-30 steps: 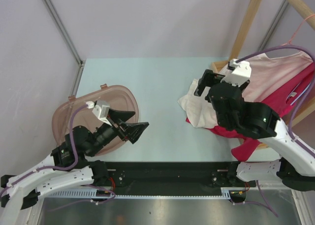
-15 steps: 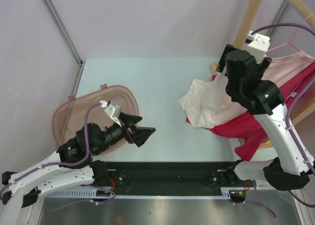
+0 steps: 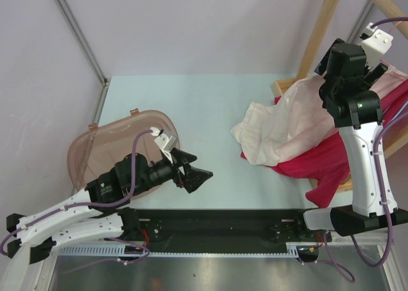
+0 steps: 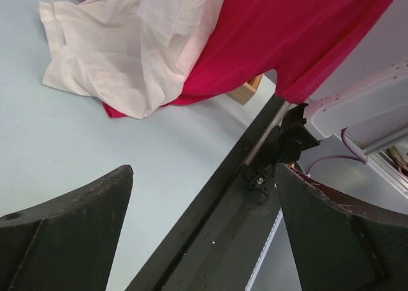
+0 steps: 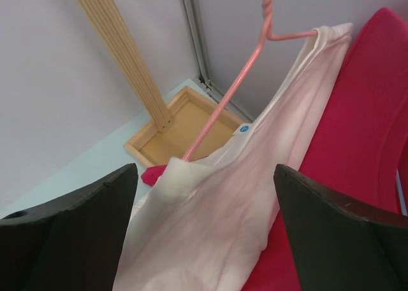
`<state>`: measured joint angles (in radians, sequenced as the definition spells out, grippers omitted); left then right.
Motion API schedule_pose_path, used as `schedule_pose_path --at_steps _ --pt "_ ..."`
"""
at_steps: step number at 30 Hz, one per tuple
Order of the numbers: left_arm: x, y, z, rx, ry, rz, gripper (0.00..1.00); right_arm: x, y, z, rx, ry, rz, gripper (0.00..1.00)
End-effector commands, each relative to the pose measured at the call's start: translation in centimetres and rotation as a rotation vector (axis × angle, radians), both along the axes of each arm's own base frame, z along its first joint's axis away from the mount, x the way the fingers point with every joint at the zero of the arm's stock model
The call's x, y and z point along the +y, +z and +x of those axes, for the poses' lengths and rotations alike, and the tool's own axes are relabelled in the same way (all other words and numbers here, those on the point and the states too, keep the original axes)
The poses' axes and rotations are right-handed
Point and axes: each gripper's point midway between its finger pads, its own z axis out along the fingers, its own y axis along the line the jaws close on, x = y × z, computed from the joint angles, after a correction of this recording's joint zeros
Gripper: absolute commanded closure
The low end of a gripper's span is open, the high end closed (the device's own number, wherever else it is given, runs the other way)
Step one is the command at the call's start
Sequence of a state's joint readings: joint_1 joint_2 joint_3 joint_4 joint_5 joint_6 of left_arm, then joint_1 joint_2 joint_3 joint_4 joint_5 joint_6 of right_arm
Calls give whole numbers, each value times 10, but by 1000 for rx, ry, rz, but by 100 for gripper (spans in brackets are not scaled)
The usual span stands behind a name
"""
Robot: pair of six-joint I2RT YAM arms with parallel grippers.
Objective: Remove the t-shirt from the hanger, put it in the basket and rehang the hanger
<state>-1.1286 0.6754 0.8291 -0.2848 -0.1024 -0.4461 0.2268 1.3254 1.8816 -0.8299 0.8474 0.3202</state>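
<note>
Since a second ago, the right gripper [image 5: 205,176] has been moved over the clothes toward the table's [image 3: 191,113] far right corner, its jaws apart and empty. There the cream t-shirt [image 5: 223,202] is hung on the pink hanger [image 5: 223,106], draped over a red garment [image 3: 319,160]. The left gripper [image 4: 203,176], advanced along the near edge, is likewise spread.

The pale table [image 3: 204,113] carries a brownish plastic cover [image 3: 95,148] (at its left edge) and, on the right, the trailing cream t-shirt [image 3: 264,135] and a red garment [image 3: 306,167].
</note>
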Motion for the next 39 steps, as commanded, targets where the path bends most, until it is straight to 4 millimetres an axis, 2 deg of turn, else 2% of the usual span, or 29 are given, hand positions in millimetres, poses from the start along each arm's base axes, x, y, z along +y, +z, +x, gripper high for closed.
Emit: schedule_pose_path --at_steps 1,5,8,14,17,19,22,27,29,30,31,34,37,39 --pt "-11 24 -12 22 -68 -100 3 -15 15 10 -48 0 3 10" --pt "-13 22 -18 71 -88 -138 8 -22 18 12 -74 -6 29 30" --pt "-9 26 -20 86 -83 -151 9 -22 15 14 -97 -9 67 39" --pt "-9 31 -17 81 -73 -122 11 -23 -1 22 -133 -45 148 48" --pt "-12 32 -18 85 -83 -116 11 -22 -8 28 -147 -45 176 48" --pt "-12 32 -18 86 -84 -125 12 -24 -10 29 -156 -63 196 48" --pt "-14 29 -19 104 -84 -140 13 -25 -11 29 -172 -66 208 55" --pt "-15 29 -23 103 -110 -135 14 -20 9 26 -260 -17 223 70" --pt "-15 30 -23 99 -111 -136 14 -16 20 25 -291 14 213 84" --pt "-16 29 -23 100 -112 -135 14 -15 28 21 -316 22 214 86" --pt "-15 30 -24 100 -114 -137 14 -8 32 21 -326 48 211 87" --pt "-16 28 -24 105 -118 -130 14 2 50 20 -370 87 198 99" --pt "-13 29 -23 92 -108 -123 14 11 62 16 -397 126 203 100" --pt "-12 29 -22 86 -104 -117 14 25 67 15 -403 176 205 100"
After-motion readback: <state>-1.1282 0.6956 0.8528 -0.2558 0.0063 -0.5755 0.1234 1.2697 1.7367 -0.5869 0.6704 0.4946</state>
